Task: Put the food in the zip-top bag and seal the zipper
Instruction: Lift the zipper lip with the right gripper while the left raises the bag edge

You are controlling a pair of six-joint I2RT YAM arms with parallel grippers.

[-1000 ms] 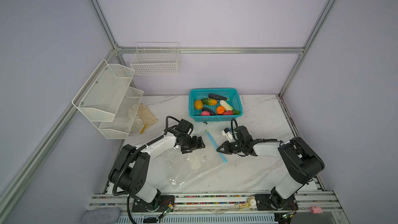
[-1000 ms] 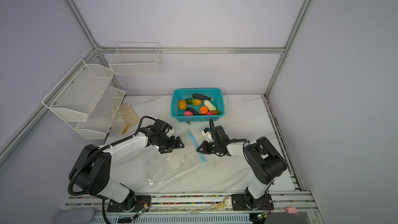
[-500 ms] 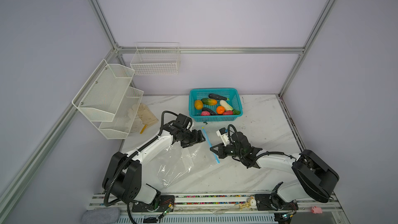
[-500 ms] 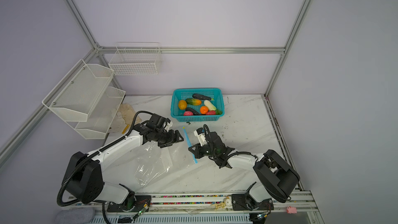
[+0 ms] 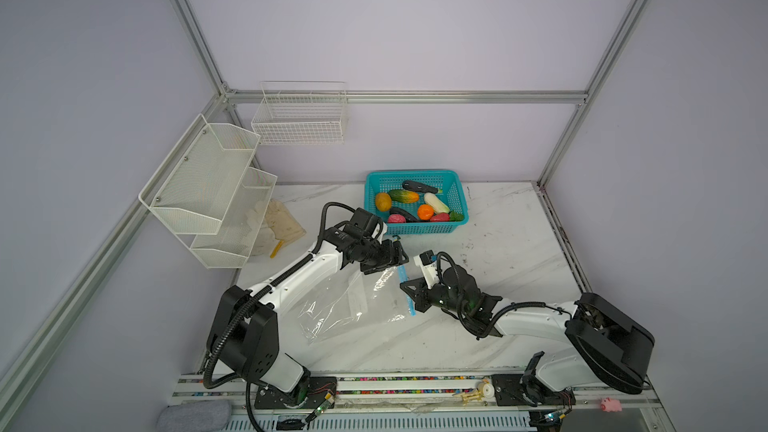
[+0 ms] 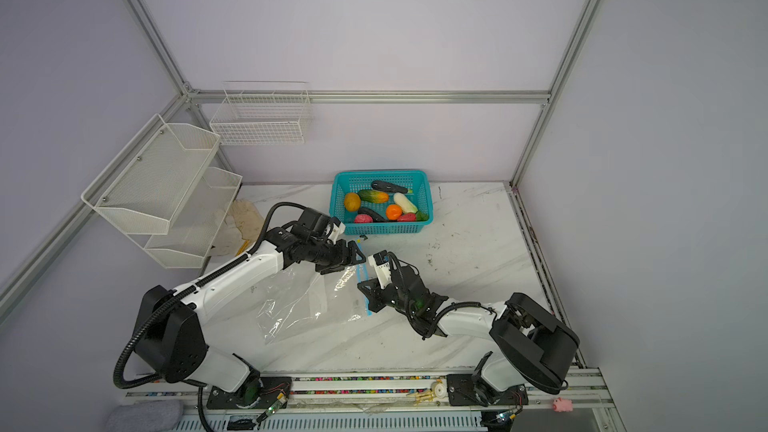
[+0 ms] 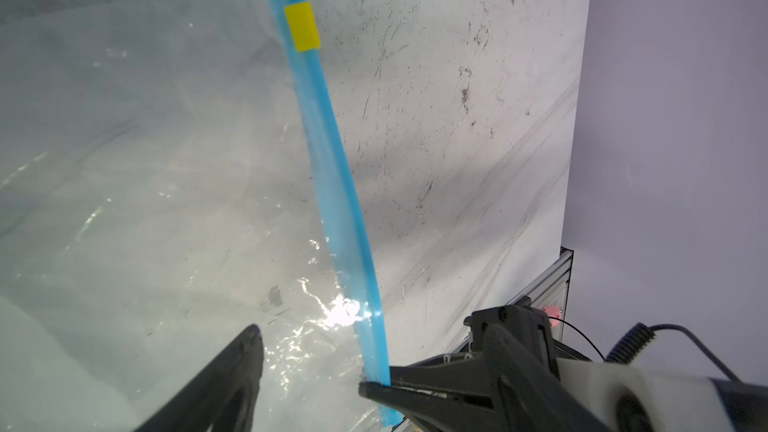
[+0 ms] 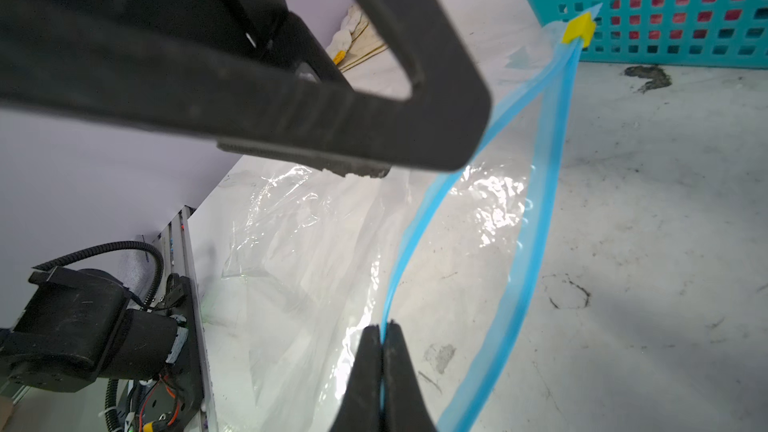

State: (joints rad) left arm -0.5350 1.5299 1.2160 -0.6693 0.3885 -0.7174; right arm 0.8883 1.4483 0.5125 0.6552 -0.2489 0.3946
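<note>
right gripper (image 8: 381, 338) pinches one lip of the light-blue zipper strip (image 7: 332, 168), parting the mouth of the clear crinkly plastic bag (image 5: 345, 305). left gripper (image 5: 397, 254) spread beside it, probably for the other lip. toy food (image 5: 425, 212) waits in teal perforated basket (image 5: 415, 229).

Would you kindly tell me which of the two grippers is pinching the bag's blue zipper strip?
The right gripper: it is shut on one lip of the zipper strip, while the left gripper is open.

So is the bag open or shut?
Open. On the bag, the two blue zipper strips bow apart; the right gripper pinches one.
</note>
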